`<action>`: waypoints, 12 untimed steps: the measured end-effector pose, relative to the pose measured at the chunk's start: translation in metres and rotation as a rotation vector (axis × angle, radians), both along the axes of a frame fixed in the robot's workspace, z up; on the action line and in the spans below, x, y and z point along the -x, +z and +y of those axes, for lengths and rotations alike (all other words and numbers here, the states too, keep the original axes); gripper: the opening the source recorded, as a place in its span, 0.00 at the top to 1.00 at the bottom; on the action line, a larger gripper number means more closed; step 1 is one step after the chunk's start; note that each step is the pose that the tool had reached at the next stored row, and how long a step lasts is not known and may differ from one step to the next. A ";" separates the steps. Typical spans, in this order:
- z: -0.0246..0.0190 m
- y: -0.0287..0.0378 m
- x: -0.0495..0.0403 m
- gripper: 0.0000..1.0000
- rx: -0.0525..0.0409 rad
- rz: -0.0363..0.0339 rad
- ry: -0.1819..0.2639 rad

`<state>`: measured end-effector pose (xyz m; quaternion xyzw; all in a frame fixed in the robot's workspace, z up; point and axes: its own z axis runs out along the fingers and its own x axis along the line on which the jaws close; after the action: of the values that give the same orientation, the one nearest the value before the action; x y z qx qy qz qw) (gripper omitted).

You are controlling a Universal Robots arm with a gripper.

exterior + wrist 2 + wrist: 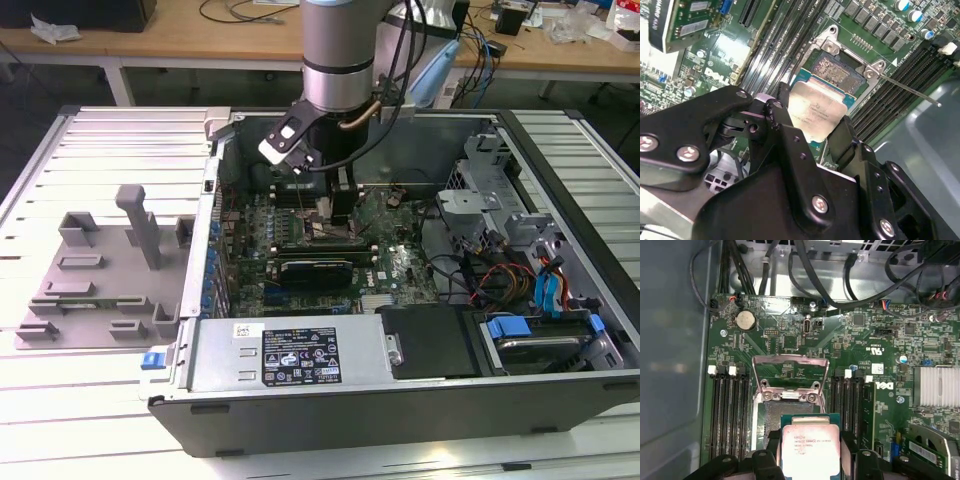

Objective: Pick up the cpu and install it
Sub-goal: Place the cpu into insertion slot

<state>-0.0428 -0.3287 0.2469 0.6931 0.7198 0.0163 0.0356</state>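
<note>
My gripper point(810, 452) is clamped on the cpu point(809, 440), pinching two opposite edges, with its silvery top facing up at both wrist views. The chip is nearly square, so no long axis counts. Its edges run about parallel to the memory slots point(725, 410) on either side. Just beyond and below it lies the open socket point(771, 422), partly overlapped by the chip. I cannot tell whether they touch. Farther on, the load plate point(790, 360) stands raised on the motherboard point(865, 340).

Flat square cpu point(817, 114) with a silvery printed top and thin green rim, tilted, near the middle of the second wrist view.
</note>
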 end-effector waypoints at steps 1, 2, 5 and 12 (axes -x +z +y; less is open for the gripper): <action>0.0001 -0.0016 0.0000 0.45 -0.0006 0.0001 0.000; 0.0002 -0.0040 0.0001 0.45 -0.0032 0.0001 0.000; 0.0040 -0.0130 0.0001 0.45 -0.0047 0.0001 0.000; 0.0098 -0.0292 0.0000 0.45 -0.0049 0.0016 0.000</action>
<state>-0.0428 -0.3190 0.2177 0.6931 0.7198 0.0175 0.0333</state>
